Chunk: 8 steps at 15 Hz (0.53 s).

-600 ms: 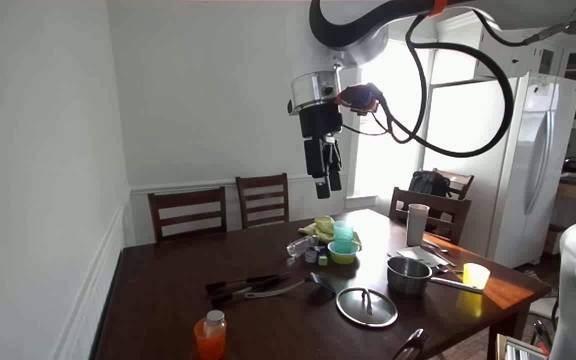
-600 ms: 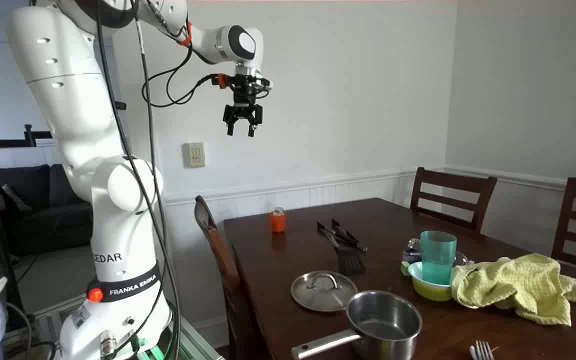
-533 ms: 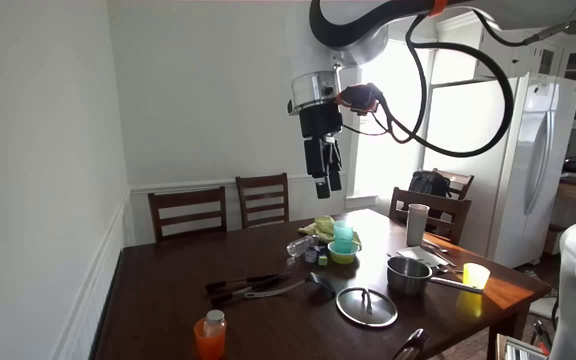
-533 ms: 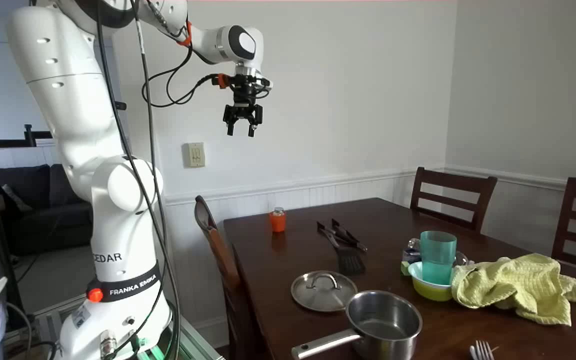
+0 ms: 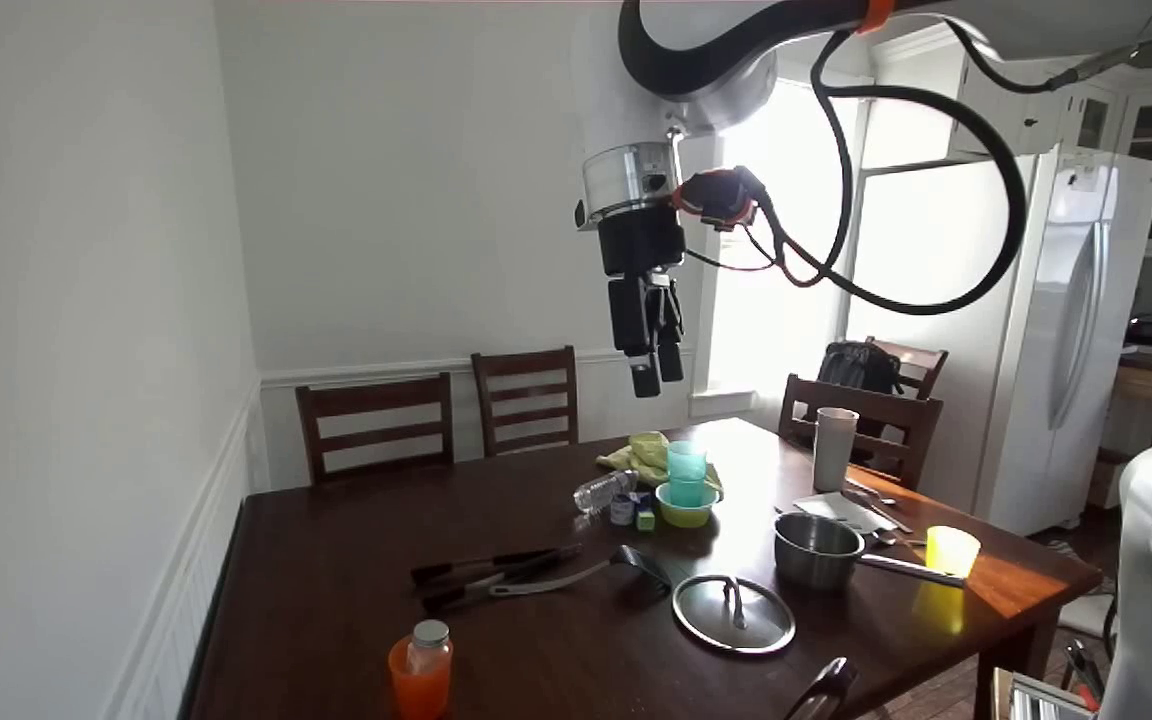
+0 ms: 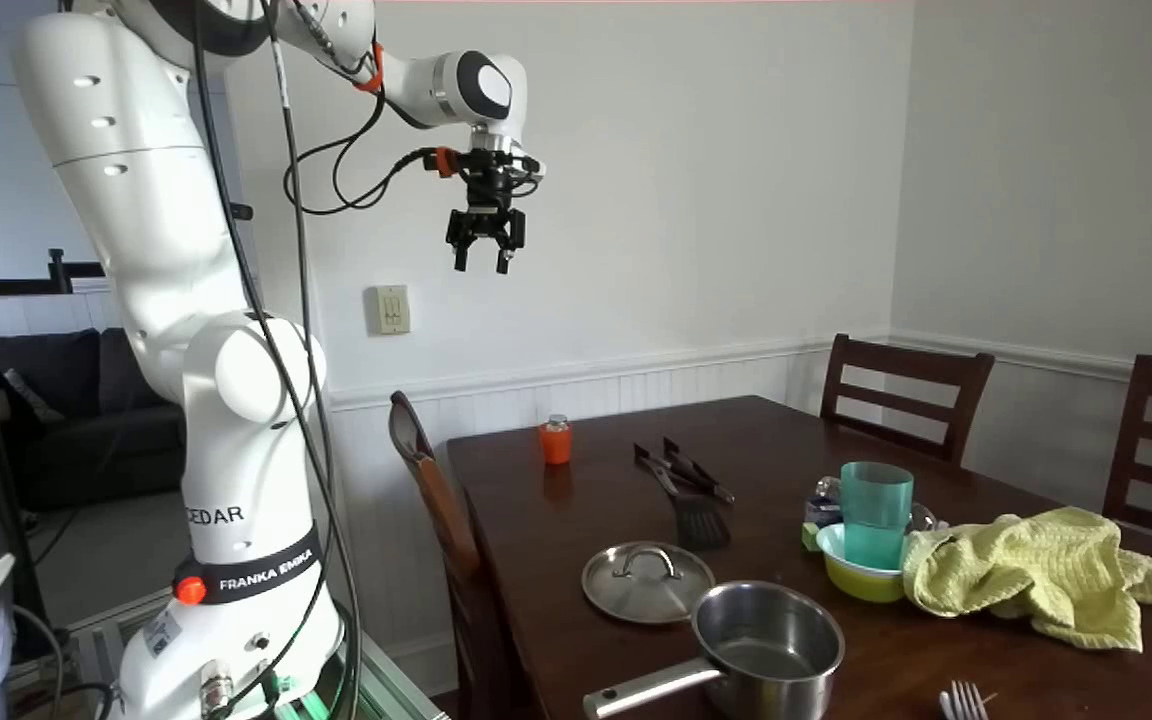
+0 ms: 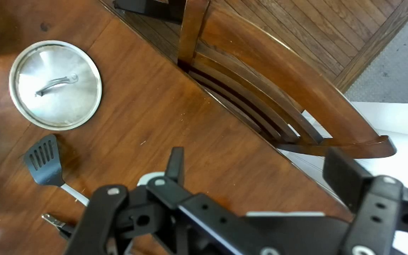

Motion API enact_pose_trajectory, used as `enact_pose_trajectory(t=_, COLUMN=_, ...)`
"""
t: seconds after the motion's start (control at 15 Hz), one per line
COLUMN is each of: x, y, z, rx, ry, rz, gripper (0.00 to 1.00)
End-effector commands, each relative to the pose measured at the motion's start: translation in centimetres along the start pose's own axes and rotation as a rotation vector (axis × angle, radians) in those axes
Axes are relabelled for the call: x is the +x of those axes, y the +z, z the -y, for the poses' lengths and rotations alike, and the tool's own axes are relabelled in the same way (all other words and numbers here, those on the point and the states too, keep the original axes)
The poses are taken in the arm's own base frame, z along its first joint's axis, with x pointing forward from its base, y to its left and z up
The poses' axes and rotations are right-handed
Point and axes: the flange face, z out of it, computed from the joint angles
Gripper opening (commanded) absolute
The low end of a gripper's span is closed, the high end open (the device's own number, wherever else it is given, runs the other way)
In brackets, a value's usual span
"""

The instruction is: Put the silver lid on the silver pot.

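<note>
Shiny metal pot [image 5: 816, 563] and lid [image 7: 55, 94]

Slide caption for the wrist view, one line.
Open black jaws above a brown wooden table bearing a round silver metal lid and dark slotted spatula.

Dk brn tbl [image 6: 776, 500] carries silver lid [image 6: 646, 590], silver pot [image 6: 778, 688], spatula [image 6: 700, 523], orng cup [image 6: 556, 446] & ylw cloth [image 6: 1036, 570].

In an exterior view we find the lid [image 6: 648, 592] on the table [image 6: 786, 450], left of the saucepan [image 6: 768, 655] and before the slotted spatula [image 6: 702, 522]; farther right, a tumbler [image 6: 876, 510] stands in a bowl [image 6: 861, 583] beside the towel [image 6: 1046, 575].
</note>
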Motion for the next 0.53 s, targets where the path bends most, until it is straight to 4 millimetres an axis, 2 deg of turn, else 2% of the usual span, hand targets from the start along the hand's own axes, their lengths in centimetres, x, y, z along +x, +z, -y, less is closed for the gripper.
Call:
enact_pose_trajectory(t=0.0, x=0.0, y=-0.1, z=0.0, rx=0.0, ry=0.0, rz=0.001, gripper=1.0)
enact_pose_trajectory(t=0.13, x=0.0, y=-0.1, z=0.0, rx=0.0, ry=0.0, rz=0.001, gripper=1.0)
enact_pose_trajectory(t=0.4, x=-0.6, y=3.6, z=-2.6, rx=0.082, ry=0.145, rz=0.084, gripper=1.0)
enact_pose_trajectory(t=0.47, x=-1.0, y=4.7, z=-3.9, rx=0.061, ry=0.217, rz=0.09, gripper=1.0)
